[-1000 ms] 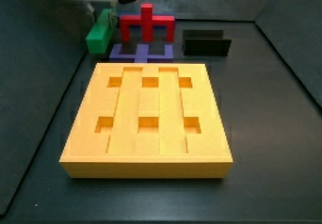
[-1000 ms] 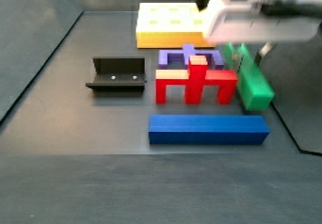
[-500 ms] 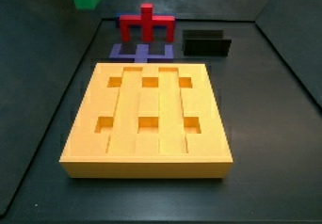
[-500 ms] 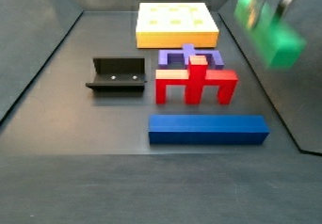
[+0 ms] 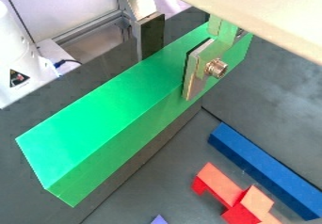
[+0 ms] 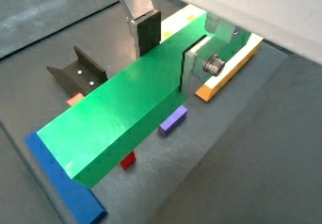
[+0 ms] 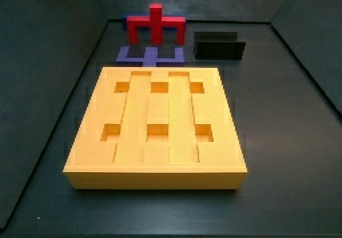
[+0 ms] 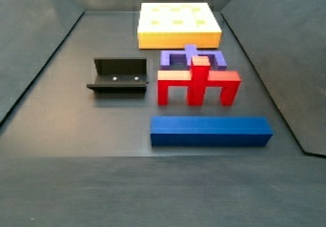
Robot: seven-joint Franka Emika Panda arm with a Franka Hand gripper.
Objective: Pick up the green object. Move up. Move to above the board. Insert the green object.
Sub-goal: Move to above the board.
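Gripper (image 5: 176, 54) seen only in wrist views; out of frame in both side views. Its two silver fingers (image 6: 198, 62) sit on opposite long faces of the green bar (image 5: 120, 115), clamped on it. Bar is held off the floor, running lengthwise away from the claw, well above the other pieces.

Wrist view: beside the bar, blue block (image 5: 268, 172) and part of the red cross piece (image 5: 233, 196) on the dark floor. A purple bit shows at the frame edge, too small to judge.

Wrist view w/ fixture: black fixture (image 6: 75, 70) beside the bar, blue block (image 6: 68, 185) below the bar's free end, small purple (image 6: 174, 121) and red (image 6: 127, 160) slivers peeking from under the bar. Orange-yellow board (image 6: 227, 70) edge visible past the fingers, beside the claw end of the bar.

Side views: no bar, no arm in frame. Board (image 7: 158, 127) lies flat, six square holes, all holes look open. In the side view across the board, red cross (image 7: 156, 26) stands upright behind the purple flat piece (image 7: 147, 54) just beyond the board's far edge; fixture (image 7: 221, 45) right of them.

In the side view from the blue-block end: blue block (image 8: 212, 131) nearest, red cross (image 8: 199, 82) behind it, purple piece (image 8: 192, 57) next, board (image 8: 178, 25) farthest. Fixture (image 8: 121, 76) left of the red cross, apart from it.
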